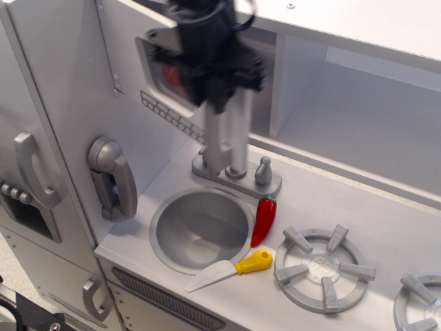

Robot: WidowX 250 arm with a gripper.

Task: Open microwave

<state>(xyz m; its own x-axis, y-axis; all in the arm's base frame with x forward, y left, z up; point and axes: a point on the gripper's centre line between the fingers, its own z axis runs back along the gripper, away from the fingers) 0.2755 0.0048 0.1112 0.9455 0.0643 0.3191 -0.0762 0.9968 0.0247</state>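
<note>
While blurred, the tool [222, 103] clamps the microwave [176, 89] door's handle.

Pepper [264, 221] and knife [230, 269] seemingly right of sink [165, 238].

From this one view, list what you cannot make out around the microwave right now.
- Claw: motion-blurred, so open or shut on the handle is unclear.
- Microwave window: mostly covered by the claw; the orange-red contents cannot be identified.
- Microwave buttons: too small and blurred to read.
- Faucet: its upper part sits behind the door's blurred handle.
</note>
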